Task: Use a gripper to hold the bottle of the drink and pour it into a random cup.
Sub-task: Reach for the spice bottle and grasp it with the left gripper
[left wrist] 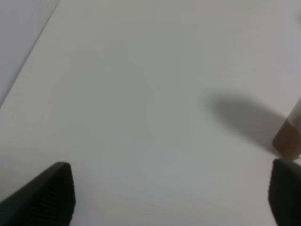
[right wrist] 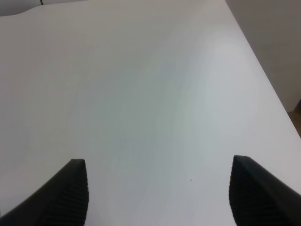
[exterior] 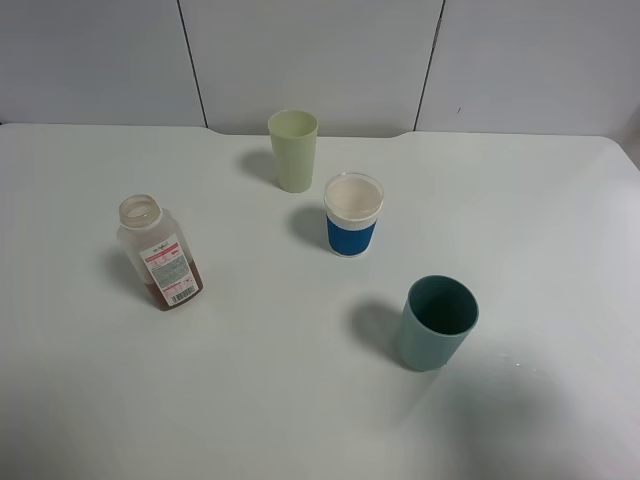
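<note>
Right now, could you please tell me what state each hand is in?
Left hand: open, holding nothing.
Right hand: open, holding nothing.

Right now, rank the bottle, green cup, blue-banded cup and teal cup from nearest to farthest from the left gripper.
1. Bottle: by the left gripper, just past one fingertip in the left wrist view.
2. Green cup, blue-banded cup, teal cup: all right of the bottle in the high view; the gripper is outside that view, so too close to call.
</note>
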Motion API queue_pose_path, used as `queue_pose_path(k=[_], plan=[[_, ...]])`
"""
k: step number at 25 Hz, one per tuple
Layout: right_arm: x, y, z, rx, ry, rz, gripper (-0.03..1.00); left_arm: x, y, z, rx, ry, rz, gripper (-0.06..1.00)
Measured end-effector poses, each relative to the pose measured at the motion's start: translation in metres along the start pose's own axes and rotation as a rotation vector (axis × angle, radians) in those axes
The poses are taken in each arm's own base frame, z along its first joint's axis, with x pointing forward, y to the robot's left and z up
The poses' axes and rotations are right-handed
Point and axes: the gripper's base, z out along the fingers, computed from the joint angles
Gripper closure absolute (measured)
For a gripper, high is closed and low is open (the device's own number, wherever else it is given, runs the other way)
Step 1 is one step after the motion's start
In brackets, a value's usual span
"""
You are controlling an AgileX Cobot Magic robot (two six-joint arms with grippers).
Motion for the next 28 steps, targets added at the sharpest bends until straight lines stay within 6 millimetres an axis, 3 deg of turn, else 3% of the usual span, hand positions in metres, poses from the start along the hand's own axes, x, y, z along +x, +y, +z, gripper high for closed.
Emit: queue_pose_path(k=[28], plan=[[0.0000,0.0000,0.0000,0.000,0.000,0.000,0.33,0.0000,0.0000,0.0000,0.000,0.000,0.000,0.13]])
